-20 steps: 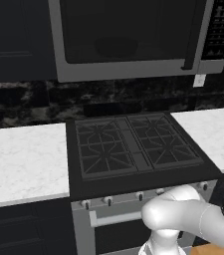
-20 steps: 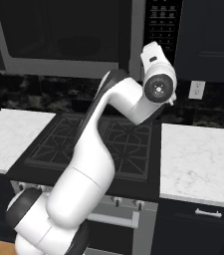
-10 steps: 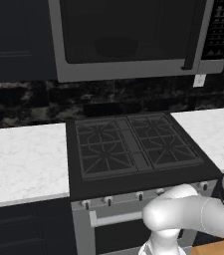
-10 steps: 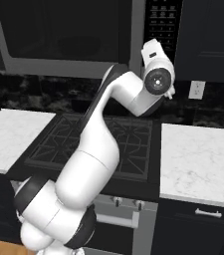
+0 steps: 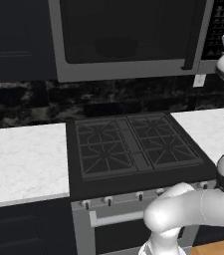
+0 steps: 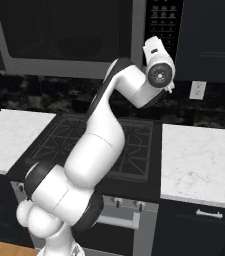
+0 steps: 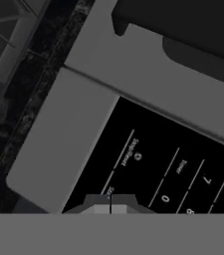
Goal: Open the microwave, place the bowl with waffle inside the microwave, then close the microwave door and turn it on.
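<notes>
A: Start at the left. What do you see?

B: In the left base view, a white marble worktop (image 5: 24,162) on the left, then the black gas stove (image 5: 133,147) in the middle, then a second marble worktop (image 5: 210,132) to its right. Dark cabinets (image 5: 16,40) hang at upper left.

A: And the microwave?

B: The microwave (image 5: 128,74) hangs above the stove, with the microwave door (image 5: 123,35) flush against its frame. Through the dark glass a faint rounded shape shows, too dim to name. The black vertical handle (image 5: 189,37) runs down the door's right edge, and the button panel (image 5: 222,22) sits right of that.

A: Where is the gripper?

B: In the hand view the gripper (image 7: 110,209) is right at the panel's lower corner, its jaws pressed together with nothing between them. Keys marked 0, 7 and 4 lie just to the right.

A: Anything in the way?

B: The arm (image 6: 119,105) rises over the stove in the right base view. A white wall outlet (image 6: 197,90) sits on the backsplash, right of the wrist.
</notes>
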Tool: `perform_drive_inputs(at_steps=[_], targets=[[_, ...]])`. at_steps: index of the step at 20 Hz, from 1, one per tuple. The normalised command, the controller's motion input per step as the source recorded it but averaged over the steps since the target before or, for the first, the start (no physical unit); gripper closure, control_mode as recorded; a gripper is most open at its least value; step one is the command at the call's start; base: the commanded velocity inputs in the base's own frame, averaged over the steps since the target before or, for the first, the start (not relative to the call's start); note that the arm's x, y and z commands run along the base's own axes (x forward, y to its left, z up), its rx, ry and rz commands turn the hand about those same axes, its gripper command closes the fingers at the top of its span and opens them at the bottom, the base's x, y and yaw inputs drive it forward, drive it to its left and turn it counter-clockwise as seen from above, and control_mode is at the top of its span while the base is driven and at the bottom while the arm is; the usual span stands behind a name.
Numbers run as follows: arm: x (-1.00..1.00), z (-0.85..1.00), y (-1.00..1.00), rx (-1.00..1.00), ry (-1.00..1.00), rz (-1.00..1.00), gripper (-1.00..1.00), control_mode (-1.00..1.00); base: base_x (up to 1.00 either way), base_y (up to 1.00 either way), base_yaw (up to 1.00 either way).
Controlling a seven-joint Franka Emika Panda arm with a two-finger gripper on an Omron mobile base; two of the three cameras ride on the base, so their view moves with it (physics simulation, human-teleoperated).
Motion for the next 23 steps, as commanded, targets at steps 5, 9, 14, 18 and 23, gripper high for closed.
perform_drive_inputs(at_steps=[5, 9, 14, 18, 23], targets=[[0.50, 0.00, -0.12, 0.01, 0.00, 0.05, 1.00, -1.00, 0.00, 0.00, 0.00], [0.52, -0.04, -0.21, 0.01, 0.00, 0.07, 1.00, -1.00, 0.00, 0.00, 0.00], [0.55, -0.24, -0.09, 0.00, 0.00, 0.09, 1.00, -1.00, 0.00, 0.00, 0.00], [0.42, -0.62, 0.05, -0.03, -0.14, 0.08, 1.00, -1.00, 0.00, 0.00, 0.00], [0.00, -0.90, 0.21, -0.08, -0.41, 0.08, 1.00, -1.00, 0.00, 0.00, 0.00]])
